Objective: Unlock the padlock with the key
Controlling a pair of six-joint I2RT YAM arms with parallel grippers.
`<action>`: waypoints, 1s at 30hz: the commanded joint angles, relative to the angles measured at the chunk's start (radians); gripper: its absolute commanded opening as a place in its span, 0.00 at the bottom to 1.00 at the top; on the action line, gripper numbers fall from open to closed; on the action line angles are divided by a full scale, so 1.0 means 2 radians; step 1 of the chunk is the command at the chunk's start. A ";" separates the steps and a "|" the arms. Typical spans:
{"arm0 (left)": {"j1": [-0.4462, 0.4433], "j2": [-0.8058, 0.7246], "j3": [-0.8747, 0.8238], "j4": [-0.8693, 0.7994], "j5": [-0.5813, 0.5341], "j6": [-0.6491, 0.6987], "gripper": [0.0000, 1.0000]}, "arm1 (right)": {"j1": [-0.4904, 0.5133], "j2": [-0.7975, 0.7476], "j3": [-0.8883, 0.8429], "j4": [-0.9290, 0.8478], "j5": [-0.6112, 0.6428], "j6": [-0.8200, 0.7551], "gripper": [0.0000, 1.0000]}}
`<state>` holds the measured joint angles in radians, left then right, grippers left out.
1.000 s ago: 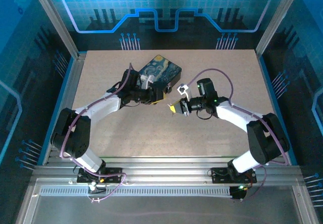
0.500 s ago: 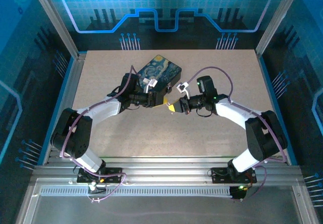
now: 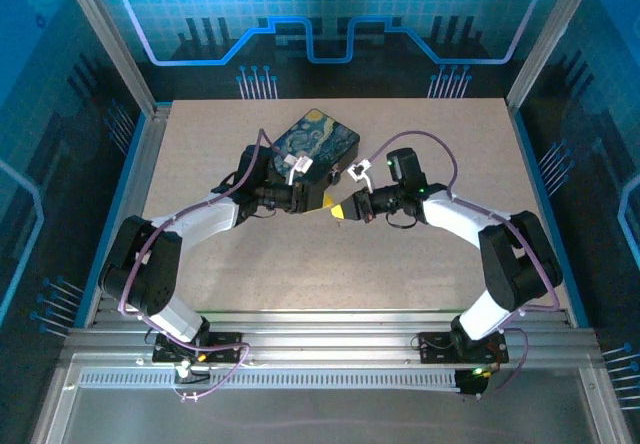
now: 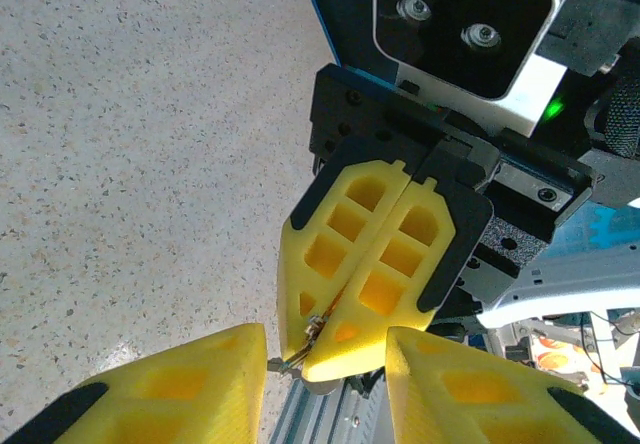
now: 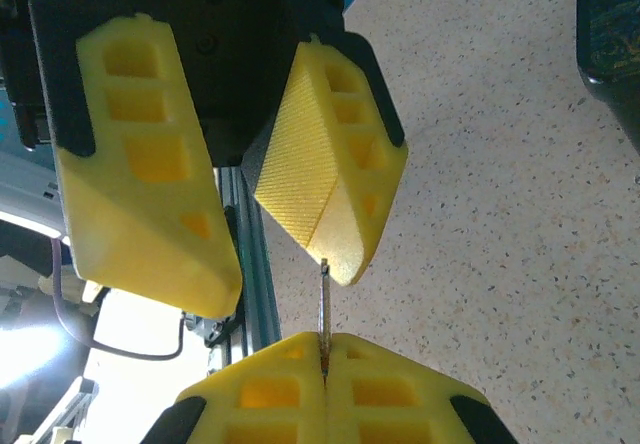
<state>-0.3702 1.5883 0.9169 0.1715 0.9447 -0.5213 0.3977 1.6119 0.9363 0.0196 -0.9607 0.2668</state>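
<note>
Top view first. My right gripper (image 3: 343, 209) has hardly moved in this last second. Its yellow tips are nose to nose with my left gripper (image 3: 322, 201), just in front of the patterned case (image 3: 318, 136). My left arm has shifted a little and turned. I read that as the approach being over and the fine work beginning, with the key brought right up to my other hand. I cannot tell where the padlock is, so I can't call this an insertion.

Left wrist camera. My left gripper (image 4: 325, 349) stands wide, a yellow finger on either side of the frame. My right gripper (image 4: 330, 324) points straight into that opening, pressed flat together, and a sliver of key (image 4: 300, 356) peeks out at its tip.

Right wrist camera. My right gripper (image 5: 325, 359) is clamped tight on the key (image 5: 323, 299), and the thin blade stands up from the seam. Its tip is right at the end of one finger of my left gripper (image 5: 282, 274), which gapes open above. I can't say whether they are touching or a hair apart.

The table (image 3: 420, 264) in front of the case is a pale speckled board, flat and matte. Aluminium rails (image 3: 330, 334) run along the near edge, and blue-lit printed panels (image 3: 330, 14) wall in the space behind the case.
</note>
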 commanded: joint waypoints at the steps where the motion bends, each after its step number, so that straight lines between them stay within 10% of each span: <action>1: -0.001 -0.010 -0.007 0.014 0.020 0.008 0.32 | -0.008 0.011 0.020 0.003 -0.019 0.008 0.00; 19: -0.001 -0.005 0.006 -0.017 0.008 0.022 0.00 | -0.013 0.024 0.028 0.008 -0.003 0.032 0.04; 30: 0.000 0.009 0.025 -0.053 -0.023 0.026 0.00 | -0.050 -0.031 -0.011 0.006 0.029 0.017 0.33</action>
<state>-0.3668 1.5959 0.9276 0.1028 0.9089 -0.4942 0.3069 1.6009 0.9306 0.0330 -0.9314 0.3206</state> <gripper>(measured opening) 0.038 0.318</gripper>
